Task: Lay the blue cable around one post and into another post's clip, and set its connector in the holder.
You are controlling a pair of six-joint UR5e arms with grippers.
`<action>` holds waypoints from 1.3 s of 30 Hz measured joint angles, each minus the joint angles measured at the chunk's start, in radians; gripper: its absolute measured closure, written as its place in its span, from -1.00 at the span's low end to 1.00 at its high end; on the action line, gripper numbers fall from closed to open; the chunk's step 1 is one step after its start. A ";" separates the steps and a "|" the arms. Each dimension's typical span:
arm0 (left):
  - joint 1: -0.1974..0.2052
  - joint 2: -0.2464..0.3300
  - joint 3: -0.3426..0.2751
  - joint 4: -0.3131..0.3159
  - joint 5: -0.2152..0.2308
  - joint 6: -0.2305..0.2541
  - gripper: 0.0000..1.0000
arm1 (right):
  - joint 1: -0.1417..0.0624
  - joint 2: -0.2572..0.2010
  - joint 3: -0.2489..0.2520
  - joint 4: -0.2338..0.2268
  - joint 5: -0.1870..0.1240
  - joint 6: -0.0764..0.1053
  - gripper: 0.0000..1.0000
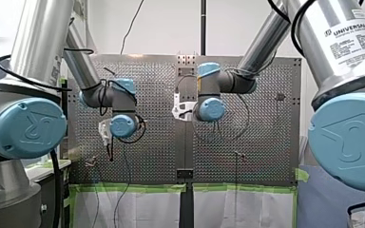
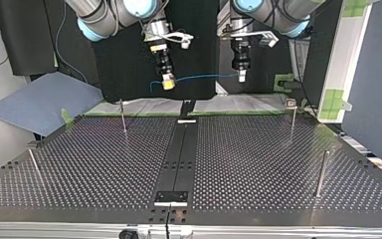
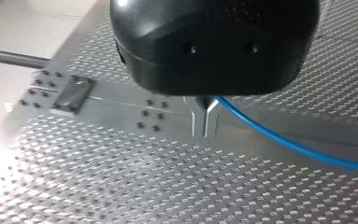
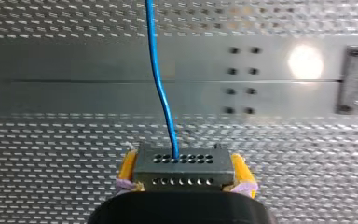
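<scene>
Right end effector [image 4: 185, 171] pinched the connector [image 4: 184, 162], left end effector [image 3: 206, 126] the blue cable [image 3: 284, 140], above the tabletop [image 2: 278, 164]; routing unstarted, next likely lowering it beside a post [image 2: 123, 117].

Perforated metal table [image 3: 121, 186] gleams; blue cable [image 3: 279, 140] is smooth plastic.

Four posts [image 2: 321, 174] are standing on the desk [image 2: 258, 169], two either side of its centre strip [image 2: 179, 159] (itself carrying two plates [image 2: 170, 197]). Above that strip, one blue cable [image 2: 204, 76] is running between my left pincer [image 2: 241, 77] and my right pincer [image 2: 168, 83], which is gripping one connector [image 4: 182, 165].
</scene>
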 joint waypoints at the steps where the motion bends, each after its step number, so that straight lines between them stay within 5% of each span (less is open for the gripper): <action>1: 0.003 0.008 0.008 -0.008 -0.002 0.002 1.00 | -0.002 -0.007 -0.007 0.007 -0.001 -0.005 1.00; 7: 0.033 0.060 0.060 -0.060 0.004 -0.004 1.00 | -0.015 -0.057 -0.057 0.057 -0.004 -0.026 1.00; 15: 0.111 0.139 0.139 -0.140 0.070 -0.037 1.00 | -0.022 -0.133 -0.133 0.084 -0.028 -0.028 1.00; 23: 0.180 0.208 0.163 -0.209 0.077 -0.100 1.00 | -0.024 -0.188 -0.198 0.119 -0.055 -0.030 1.00; 32: 0.257 0.285 0.120 -0.285 0.050 -0.176 1.00 | -0.015 -0.183 -0.269 0.157 -0.074 -0.046 1.00; 39: 0.324 0.353 0.159 -0.353 0.046 -0.221 1.00 | 0.004 -0.125 -0.324 0.201 -0.109 -0.085 1.00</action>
